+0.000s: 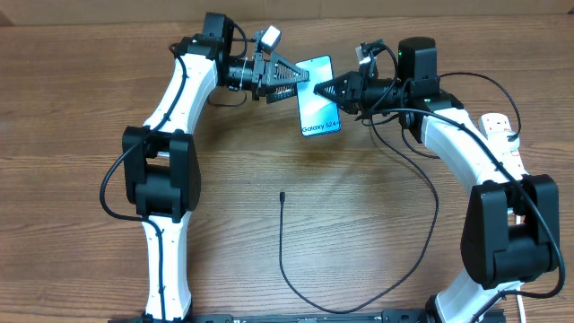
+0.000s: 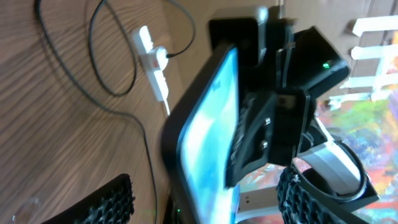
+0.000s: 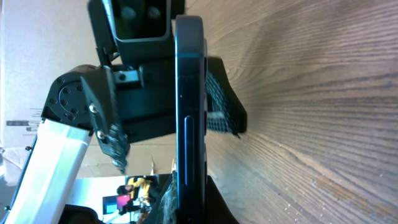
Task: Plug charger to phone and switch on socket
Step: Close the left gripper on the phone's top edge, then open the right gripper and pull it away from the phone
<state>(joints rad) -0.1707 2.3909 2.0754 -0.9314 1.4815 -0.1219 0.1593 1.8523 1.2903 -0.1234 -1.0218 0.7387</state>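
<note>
The phone, its light blue screen reading "Galaxy S24", is held above the table at the far middle. My right gripper is shut on its right edge; the right wrist view shows the phone edge-on between the fingers. My left gripper is open at the phone's left side, and in the left wrist view its fingers stand wide apart around the phone. The charger cable loops over the table, and its connector tip lies free. The white socket lies at the right, partly hidden by my right arm.
The socket with a red switch and a black cable running from it shows in the left wrist view. The charger cable sweeps along the table's near edge and up the right side under my right arm. Wooden table all round.
</note>
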